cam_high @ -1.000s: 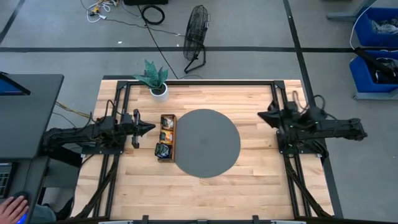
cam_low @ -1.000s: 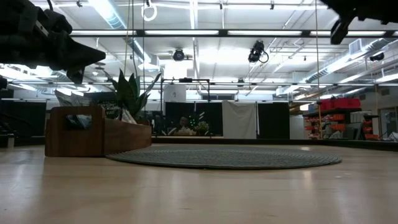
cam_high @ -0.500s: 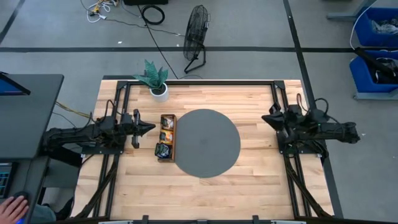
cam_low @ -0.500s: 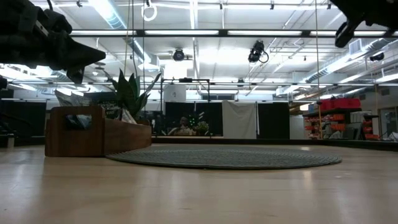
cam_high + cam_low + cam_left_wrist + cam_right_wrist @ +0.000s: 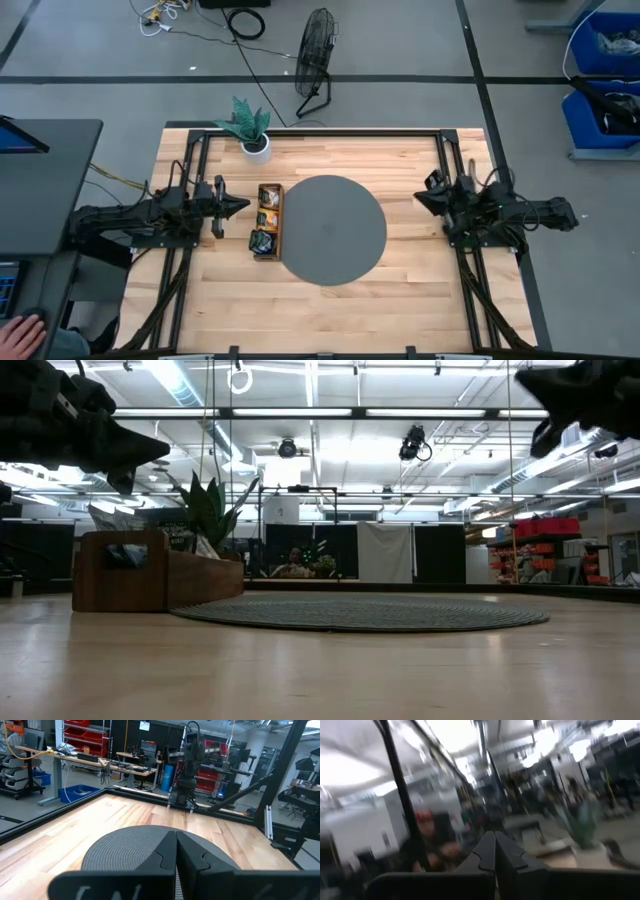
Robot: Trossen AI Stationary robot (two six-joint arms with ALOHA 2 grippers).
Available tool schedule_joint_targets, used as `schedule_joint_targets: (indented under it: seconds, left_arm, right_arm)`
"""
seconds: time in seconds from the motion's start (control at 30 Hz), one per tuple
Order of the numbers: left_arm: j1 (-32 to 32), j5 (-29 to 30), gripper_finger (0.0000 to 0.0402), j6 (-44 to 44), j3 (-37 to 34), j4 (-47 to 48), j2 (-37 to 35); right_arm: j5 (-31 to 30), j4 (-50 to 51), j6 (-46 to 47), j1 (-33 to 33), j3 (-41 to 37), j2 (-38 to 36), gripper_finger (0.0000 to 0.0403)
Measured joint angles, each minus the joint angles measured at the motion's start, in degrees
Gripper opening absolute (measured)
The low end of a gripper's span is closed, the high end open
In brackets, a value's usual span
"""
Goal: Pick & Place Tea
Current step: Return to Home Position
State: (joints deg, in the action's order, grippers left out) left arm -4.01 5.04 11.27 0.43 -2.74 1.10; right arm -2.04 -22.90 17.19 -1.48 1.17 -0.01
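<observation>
Tea (image 5: 263, 241) lies in the tray (image 5: 280, 226) — print unreadable — left fingers (image 5: 163, 859), right fingers (image 5: 485, 853) closed

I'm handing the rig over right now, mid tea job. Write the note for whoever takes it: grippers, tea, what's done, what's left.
Left gripper: fingers shut, empty, raised above the table beside the tray.
Right gripper: fingers shut, empty, raised at the table's right side, off the mat.
Tea: all that shows lies in the tray's compartments; none seen on the mat or bare table.
Done: placing looks complete.
Left: probably only parking both arms at home.
</observation>
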Motion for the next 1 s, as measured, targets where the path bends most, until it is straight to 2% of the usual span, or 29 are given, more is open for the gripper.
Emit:
schedule_joint_targets:
  seconds: [0.23, 0.33, 0.47, 0.7, 1.0]
  left_arm:
    - [0.0, -0.01, 0.0003, 0.02, 0.0, 0.0, 0.0]
    - [0.0, 0.0, 0.0003, 0.04, 0.0, 0.0, 0.0]
    - [0.0, 0.0, 0.0003, 0.04, 0.0, 0.0, 0.0]
    - [0.0, 0.0, 0.0003, 0.02, 0.0, 0.0, 0.0]
    - [0.0, 0.0, 0.0003, 0.04, 0.0, 0.0, 0.0]
  right_arm:
    - [-2.85, 17.77, -2.6, 0.02, -0.07, 0.0, 0.0]
    - [-1.7, 22.74, -3.47, 0.06, -0.09, 0.07, 0.0]
    - [2.42, 22.83, -4.83, 0.04, -0.11, 0.99, 0.0]
    - [2.38, 22.97, -9.08, 0.07, -0.11, 2.95, 0.0005]
    - [2.55, 22.97, -5.69, 0.07, -0.09, 3.04, 0.0035]
